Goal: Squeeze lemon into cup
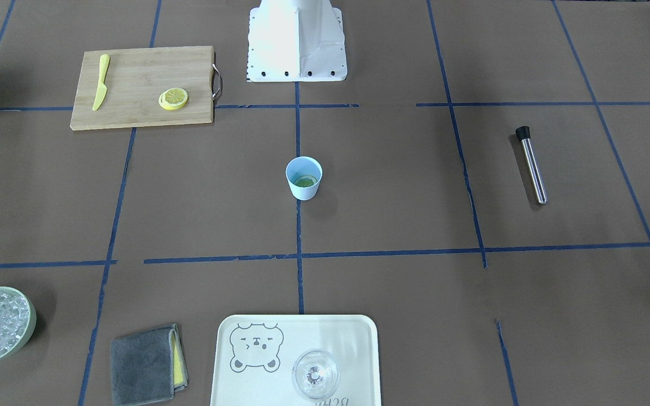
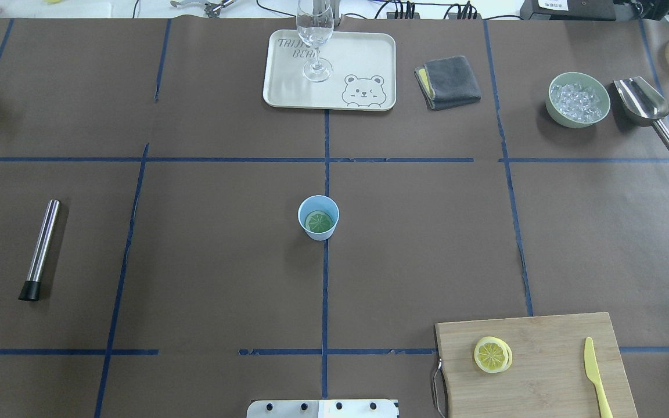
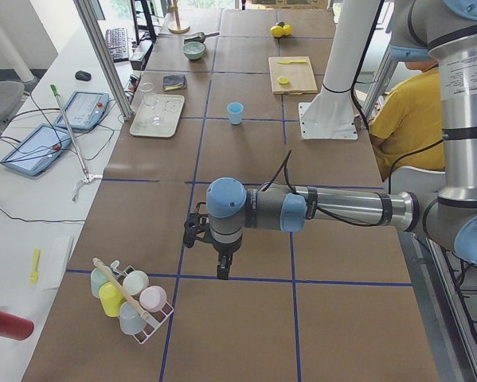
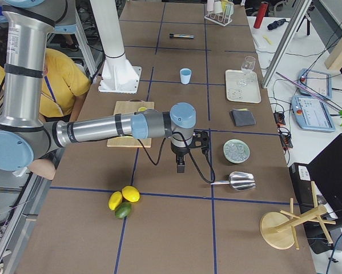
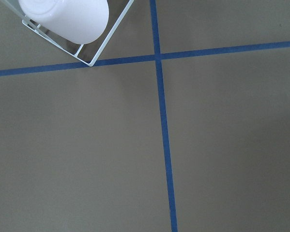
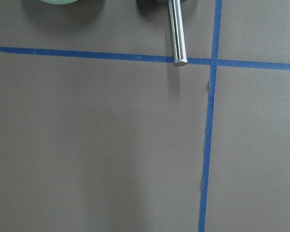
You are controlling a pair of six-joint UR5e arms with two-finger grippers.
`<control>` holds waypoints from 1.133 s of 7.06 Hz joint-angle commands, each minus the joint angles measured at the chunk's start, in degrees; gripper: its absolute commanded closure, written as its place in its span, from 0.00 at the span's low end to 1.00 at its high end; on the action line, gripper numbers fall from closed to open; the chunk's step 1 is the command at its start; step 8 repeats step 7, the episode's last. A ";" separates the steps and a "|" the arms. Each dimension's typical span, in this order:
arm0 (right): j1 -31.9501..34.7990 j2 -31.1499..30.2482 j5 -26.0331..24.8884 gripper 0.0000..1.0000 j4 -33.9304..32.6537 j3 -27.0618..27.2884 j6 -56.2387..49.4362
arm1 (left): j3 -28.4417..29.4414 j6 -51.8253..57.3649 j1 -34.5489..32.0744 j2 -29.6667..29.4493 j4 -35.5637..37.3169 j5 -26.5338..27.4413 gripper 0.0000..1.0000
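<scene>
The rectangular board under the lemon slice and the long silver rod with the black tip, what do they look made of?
The rectangular board looks like bamboo or pale wood, matt, with straight grain strips along it. The long silver rod looks like polished steel: a bright streak runs down its length. Its black tip is dull, perhaps rubber or plastic.

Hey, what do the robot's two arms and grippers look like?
The left arm and right arm are silver tubes with rounded grey joints and light blue caps. The left gripper and right gripper are small and black, each with a loose black cable.
</scene>
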 commanded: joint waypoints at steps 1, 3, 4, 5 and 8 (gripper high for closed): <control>0.00 -0.07 -0.01 0.00 0.04 0.01 0.00 | -0.03 0.00 0.00 -0.07 0.07 0.00 0.00; 0.00 -0.15 -0.01 0.00 0.22 -0.60 0.00 | -0.03 0.00 0.00 -0.07 0.07 -0.08 0.00; 0.00 -0.15 -0.01 0.00 0.39 -0.96 0.00 | 0.06 0.00 0.00 -0.33 0.16 -0.17 0.00; 0.00 -0.15 -0.01 0.00 0.39 -0.96 0.09 | 0.06 0.00 0.00 -0.42 0.16 -0.34 0.00; 0.00 -0.15 -0.01 0.00 0.31 -0.96 0.09 | 0.06 0.00 0.00 -0.60 0.25 -0.43 0.00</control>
